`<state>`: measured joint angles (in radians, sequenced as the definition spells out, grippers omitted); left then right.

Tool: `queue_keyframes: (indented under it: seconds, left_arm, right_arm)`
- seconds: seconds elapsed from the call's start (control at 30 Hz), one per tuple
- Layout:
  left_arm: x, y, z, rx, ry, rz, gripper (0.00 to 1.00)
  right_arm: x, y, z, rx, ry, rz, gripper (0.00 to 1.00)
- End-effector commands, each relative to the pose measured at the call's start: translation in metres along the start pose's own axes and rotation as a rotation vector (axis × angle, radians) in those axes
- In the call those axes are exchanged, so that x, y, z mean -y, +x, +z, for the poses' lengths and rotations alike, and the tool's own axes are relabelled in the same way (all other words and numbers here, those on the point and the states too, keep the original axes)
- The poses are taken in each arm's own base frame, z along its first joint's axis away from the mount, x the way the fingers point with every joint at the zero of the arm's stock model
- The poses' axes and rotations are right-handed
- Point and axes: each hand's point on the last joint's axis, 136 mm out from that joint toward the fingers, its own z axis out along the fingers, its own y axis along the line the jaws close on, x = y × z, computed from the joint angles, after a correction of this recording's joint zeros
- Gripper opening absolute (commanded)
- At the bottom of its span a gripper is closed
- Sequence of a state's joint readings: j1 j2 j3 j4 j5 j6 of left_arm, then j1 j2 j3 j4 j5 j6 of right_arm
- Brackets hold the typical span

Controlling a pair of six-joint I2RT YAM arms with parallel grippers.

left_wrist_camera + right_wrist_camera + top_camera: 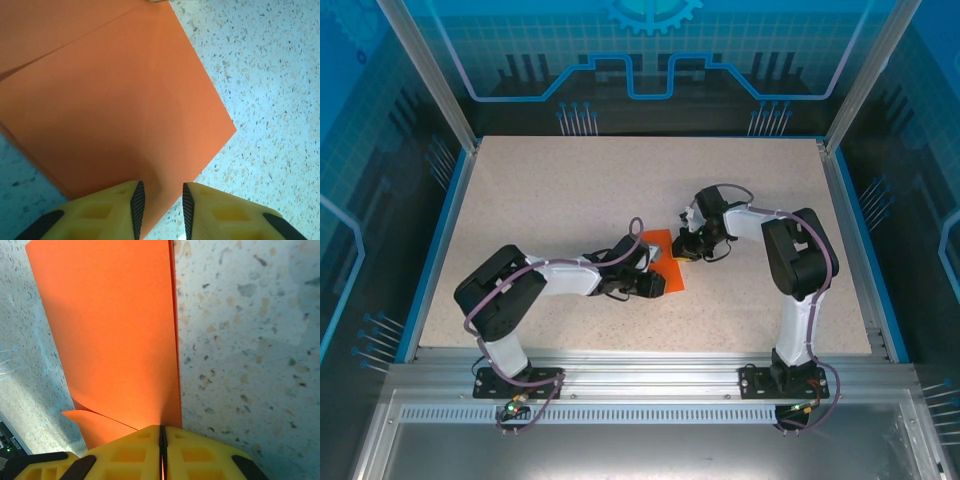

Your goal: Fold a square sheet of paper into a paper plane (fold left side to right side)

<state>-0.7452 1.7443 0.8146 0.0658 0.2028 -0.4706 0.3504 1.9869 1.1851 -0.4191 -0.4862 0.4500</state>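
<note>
Square sheet of paper lay near the middle of the table, between the two arms. The overhead view gave that placing, but the wrists hid how the paper was gripped. The left wrist camera showed the left claw released, its fingers parted above a corner of the sheet, and a diagonal layer edge crossing the sheet's upper part. The right wrist camera showed the right claw clenched on the sheet's edge, orange visible in the slit between its pads, and a lower layer curling out beneath.
</note>
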Motion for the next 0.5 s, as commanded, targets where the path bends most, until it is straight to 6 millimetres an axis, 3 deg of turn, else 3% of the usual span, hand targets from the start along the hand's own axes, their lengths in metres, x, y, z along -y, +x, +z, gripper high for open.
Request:
queue_keyframes:
  seconds: [0.0, 0.13, 0.3, 0.47]
  left_arm:
    - [-0.027, 0.045, -0.007, -0.137, -0.091, -0.054, 0.34]
    - [-0.021, 0.044, -0.017, -0.125, -0.069, -0.041, 0.35]
    - [-0.009, 0.028, -0.042, -0.054, -0.034, -0.025, 0.42]
    - [-0.009, -0.003, -0.07, 0.068, -0.01, -0.038, 0.64]
  right_arm:
    - [0.032, -0.013, 0.001, 0.03, 0.082, 0.031, 0.1]
    - [0.023, -0.015, -0.002, 0.039, 0.045, 0.019, 0.11]
    - [0.003, -0.026, -0.033, 0.123, 0.02, -0.036, 0.17]
    - [0.005, -0.026, -0.071, 0.217, 0.046, -0.051, 0.43]
